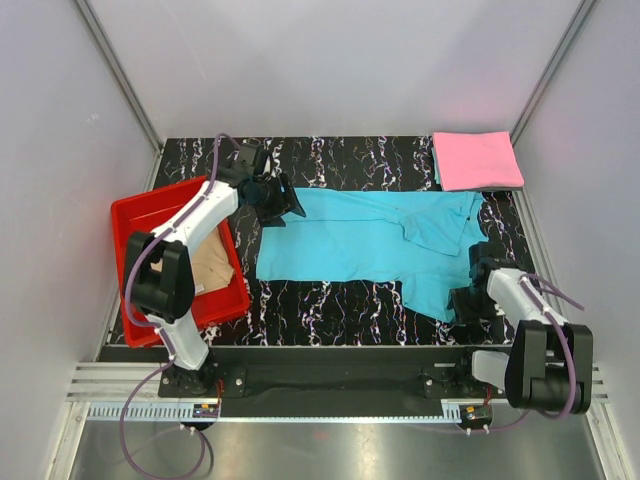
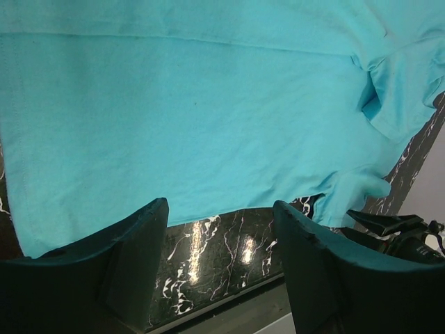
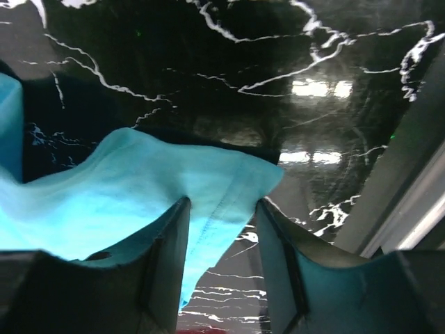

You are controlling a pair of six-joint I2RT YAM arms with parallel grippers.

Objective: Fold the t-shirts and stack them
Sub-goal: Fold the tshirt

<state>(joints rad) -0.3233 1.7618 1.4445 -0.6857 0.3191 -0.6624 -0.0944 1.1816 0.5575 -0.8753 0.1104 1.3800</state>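
The turquoise shirt (image 1: 350, 245) lies flat on the tabletop (image 1: 330, 300) — wrist views show the left pincer (image 2: 221, 209) spread beside its edge, the right pincer (image 3: 222, 209) spread astride its hem.

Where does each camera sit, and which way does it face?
Top external: high behind the bases, looking down on the table, turquoise shirt and pink shirt; left arm and right arm show.
Left wrist: on the left arm, looking across the turquoise shirt; the left tool shows below.
Right wrist: on the right arm, facing the table; the right tool straddles a shirt corner.
Shared by all: the turquoise shirt.
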